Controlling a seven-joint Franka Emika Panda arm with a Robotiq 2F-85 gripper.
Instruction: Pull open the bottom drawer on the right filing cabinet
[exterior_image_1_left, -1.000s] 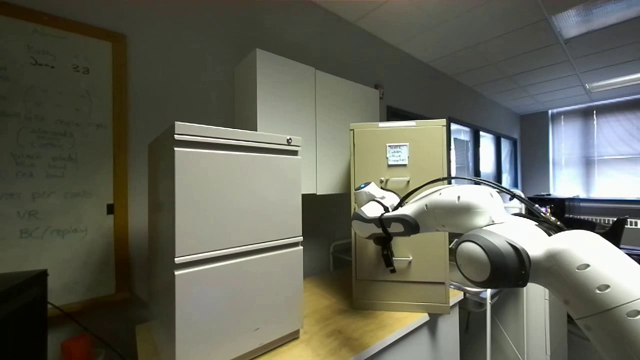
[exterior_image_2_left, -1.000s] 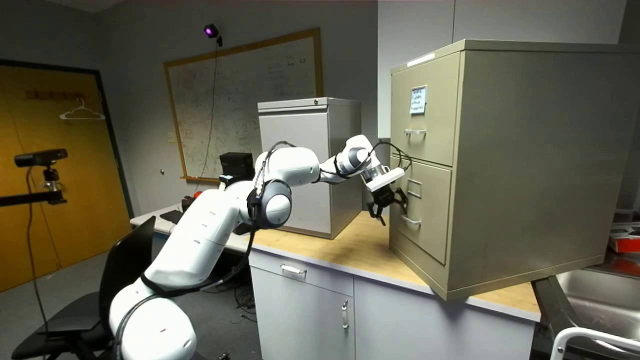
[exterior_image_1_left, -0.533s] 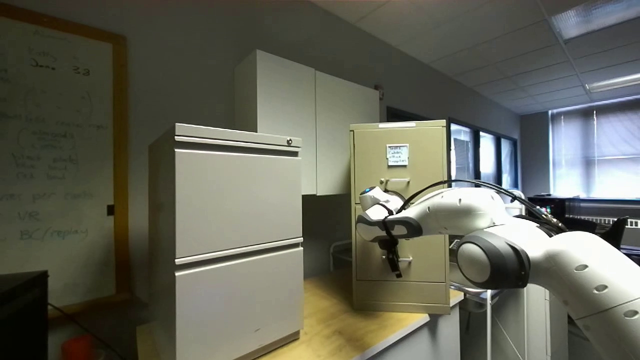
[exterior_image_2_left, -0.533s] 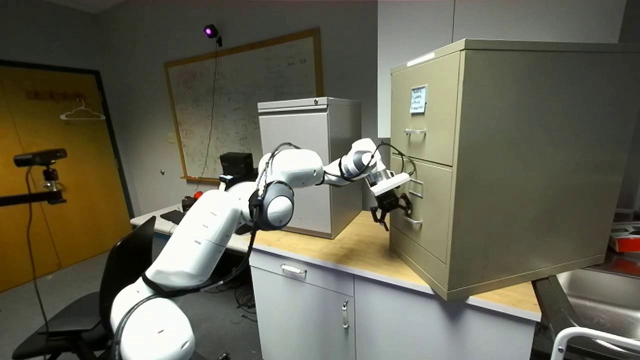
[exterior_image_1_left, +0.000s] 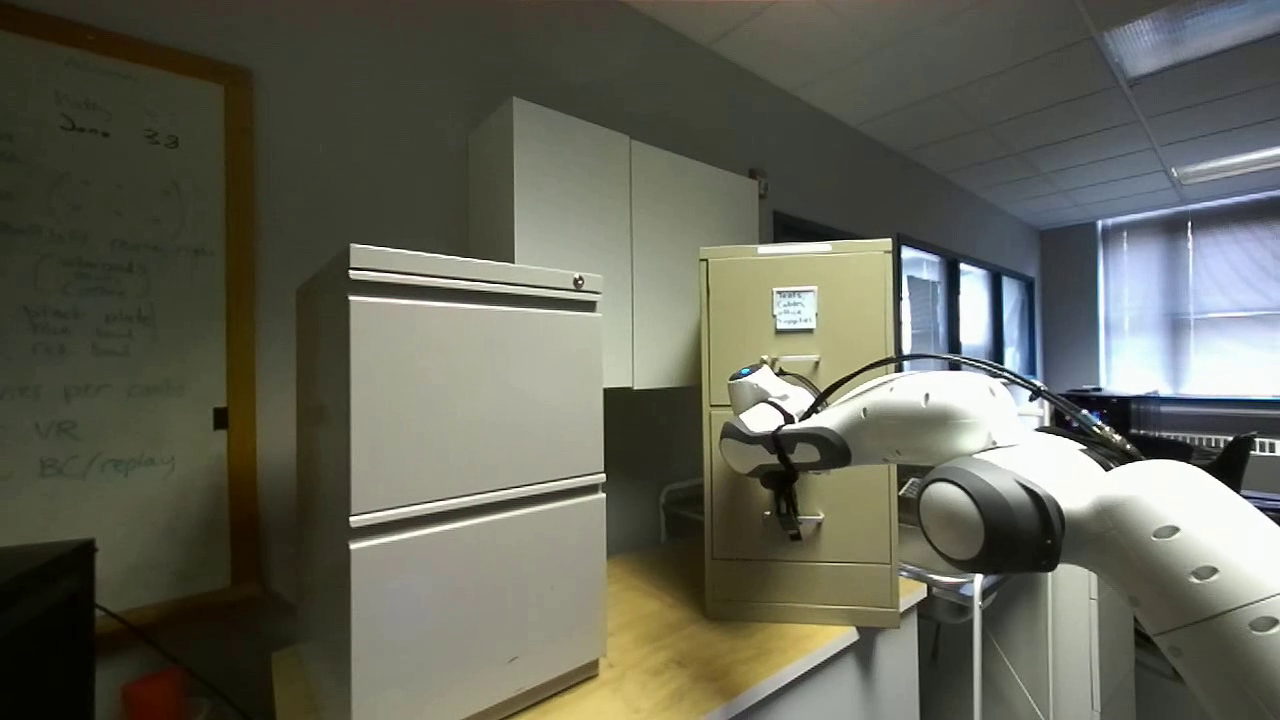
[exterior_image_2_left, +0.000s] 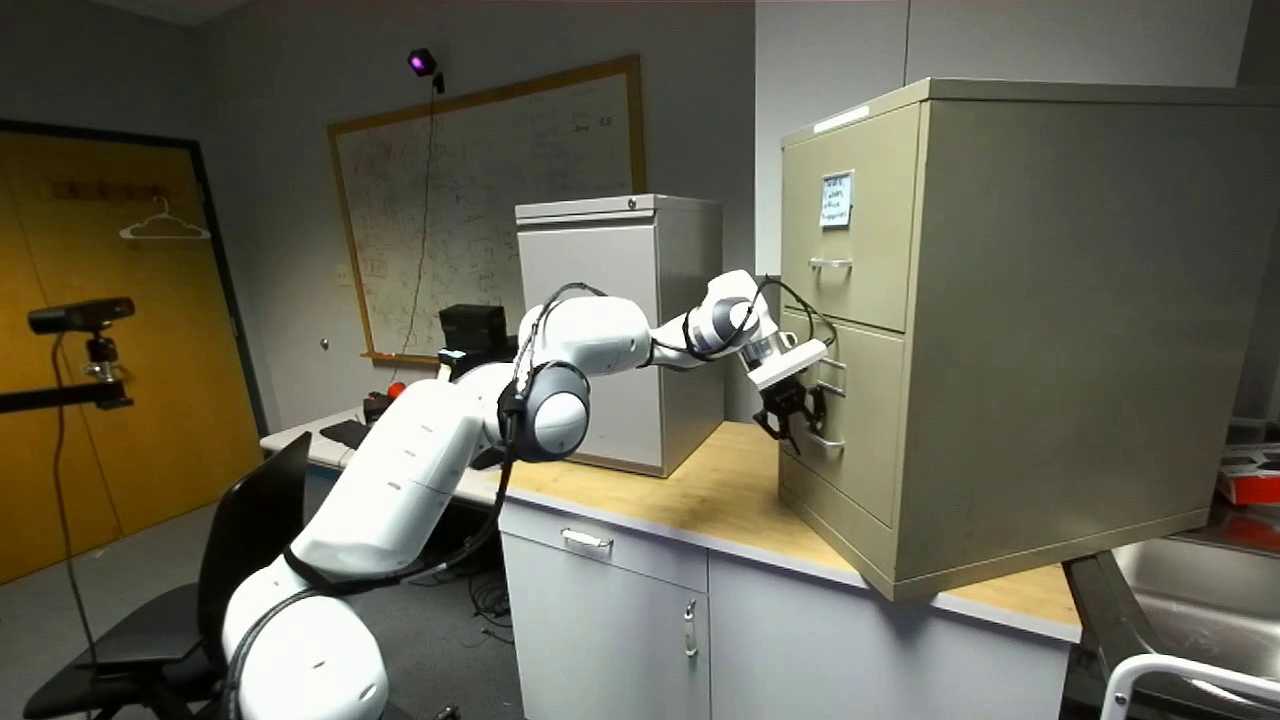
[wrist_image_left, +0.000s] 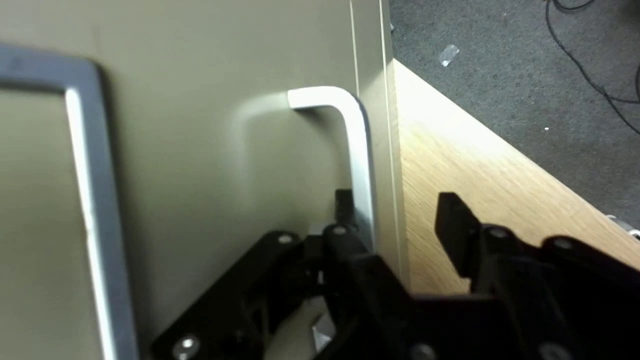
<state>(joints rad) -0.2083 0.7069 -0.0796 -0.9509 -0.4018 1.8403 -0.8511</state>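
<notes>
The right filing cabinet (exterior_image_2_left: 1060, 330) is tall and tan, and its bottom drawer (exterior_image_2_left: 868, 430) sits flush with the front in both exterior views. A thin silver handle (wrist_image_left: 357, 135) crosses that drawer. My gripper (wrist_image_left: 397, 212) is at this handle with its jaws partly apart. In the wrist view one finger (wrist_image_left: 344, 200) reaches behind the handle bar, between it and the drawer front, close against the bar or touching it. The opposite finger (wrist_image_left: 452, 235) stands on the outer side with a visible gap. The handle's lower part is hidden behind the black finger links.
A silver label frame (wrist_image_left: 92, 200) sits on the drawer above the handle. Beside the tan cabinet a grey two-drawer cabinet (exterior_image_1_left: 470, 400) stands on the wooden counter (exterior_image_1_left: 690, 650). White wall cabinets (exterior_image_1_left: 580, 240) hang behind. A steel sink (exterior_image_2_left: 1200, 600) lies past the counter's end.
My gripper has moved closer to the drawer's handle, dipping and then rising slightly. Its fingers, spread wide before, have come nearer together. The cabinet and its drawers have not moved.
</notes>
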